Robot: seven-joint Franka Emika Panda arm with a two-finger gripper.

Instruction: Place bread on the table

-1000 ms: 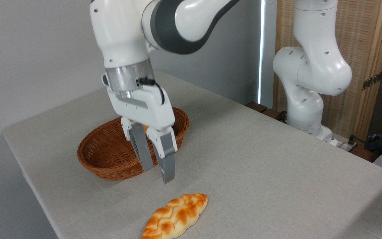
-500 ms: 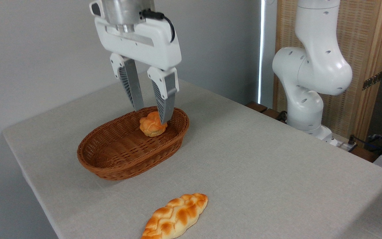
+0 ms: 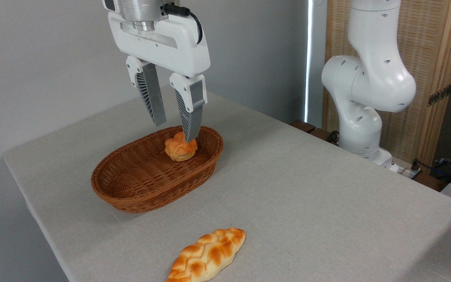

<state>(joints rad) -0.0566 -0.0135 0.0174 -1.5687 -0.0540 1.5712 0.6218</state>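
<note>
The bread (image 3: 208,255), a long braided golden loaf with orange-brown tops, lies flat on the grey-beige table (image 3: 307,196) near its front edge. High above the table in front of the basket hangs my gripper (image 3: 174,131), open and holding nothing, its fingers pointing down. It is well away from the bread in height. One fingertip overlaps the small bun in the picture.
An oval brown wicker basket (image 3: 131,192) stands left of centre, with a small round orange-brown bun (image 3: 179,149) at its far end. The arm's white base (image 3: 360,117) rises at the table's right back edge. A wooden screen stands behind it.
My gripper rose from low over the table near the bread to high above it, uncovering the bun. In the last half second it only edged up and left. The bread stayed put.
</note>
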